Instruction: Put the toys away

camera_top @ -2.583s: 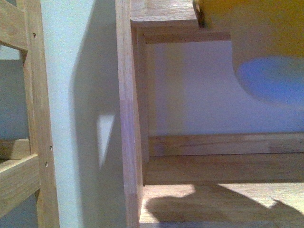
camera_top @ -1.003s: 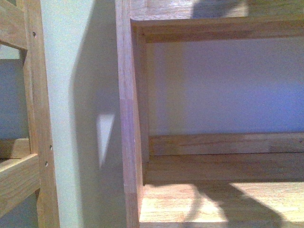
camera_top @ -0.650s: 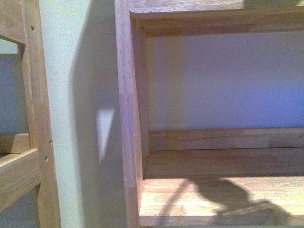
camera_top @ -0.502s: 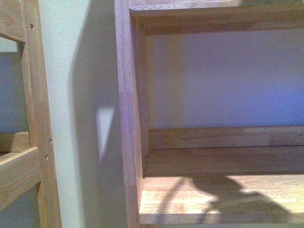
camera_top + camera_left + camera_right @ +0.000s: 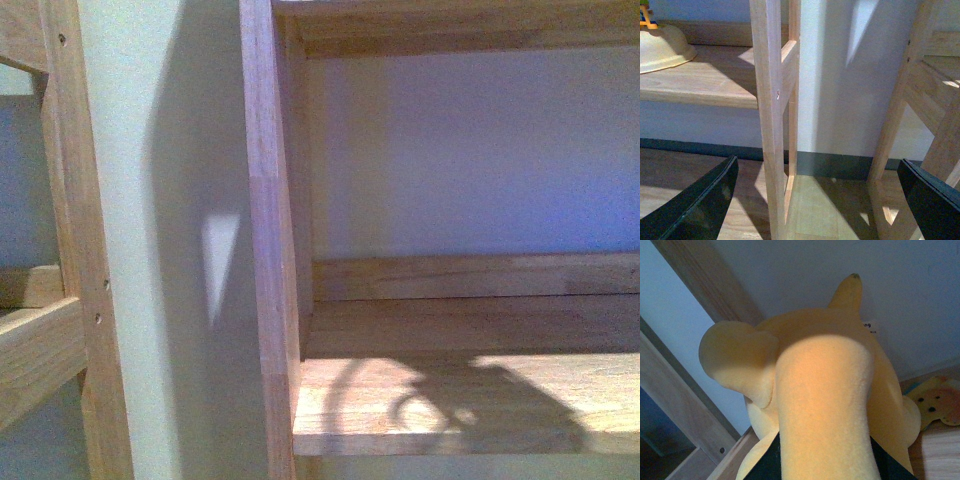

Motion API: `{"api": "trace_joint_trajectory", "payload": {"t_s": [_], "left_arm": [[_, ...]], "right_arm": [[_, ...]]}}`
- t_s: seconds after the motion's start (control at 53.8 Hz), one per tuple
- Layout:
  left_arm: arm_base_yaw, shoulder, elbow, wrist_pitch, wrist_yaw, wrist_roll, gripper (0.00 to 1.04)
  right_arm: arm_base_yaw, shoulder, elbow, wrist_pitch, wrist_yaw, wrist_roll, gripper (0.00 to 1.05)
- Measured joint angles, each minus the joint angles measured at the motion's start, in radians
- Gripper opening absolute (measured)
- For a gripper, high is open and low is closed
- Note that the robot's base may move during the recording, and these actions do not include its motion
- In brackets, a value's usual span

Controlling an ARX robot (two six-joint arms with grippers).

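Here, going left to right in my front view, a pale wooden frame [image 5: 70, 250] stands at the left edge, then a strip of light wall [image 5: 170, 200], then the upright side post of a light wooden shelf unit [image 5: 268, 250], whose lower board [image 5: 450, 400] runs to the right edge with a shadow lying across its front. Neither of my arms shows there.

My left gripper [image 5: 815, 200] hangs spread wide with nothing between its dark fingers [image 5: 700, 200], a wooden post rising between them. A cream bowl [image 5: 662, 47] sits on a shelf board at that board's far end.

My right gripper holds the large yellow plush animal [image 5: 825, 405]; its body fills the right wrist view, a paper tag [image 5: 869, 327] at its side, and the fingers themselves are almost wholly hidden under it.
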Motion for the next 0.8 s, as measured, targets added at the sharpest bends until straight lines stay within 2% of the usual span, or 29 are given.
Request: {"api": "trace_joint_trajectory", "payload": {"t_s": [0.372, 0.539, 0.799], "left_arm": [[0.0, 0.0, 0.0, 0.0, 0.0, 0.0, 0.99], [0.0, 0.0, 0.0, 0.0, 0.0, 0.0, 0.99], [0.0, 0.0, 0.0, 0.0, 0.0, 0.0, 0.99]], "right_arm": [[0.031, 0.054, 0.121, -0.122, -0.057, 0.062, 0.18], [0.032, 0.069, 0.153, -0.143, -0.066, 0.047, 0.19], [0.025, 0.07, 0.151, -0.126, -0.05, -0.007, 0.61]]}}
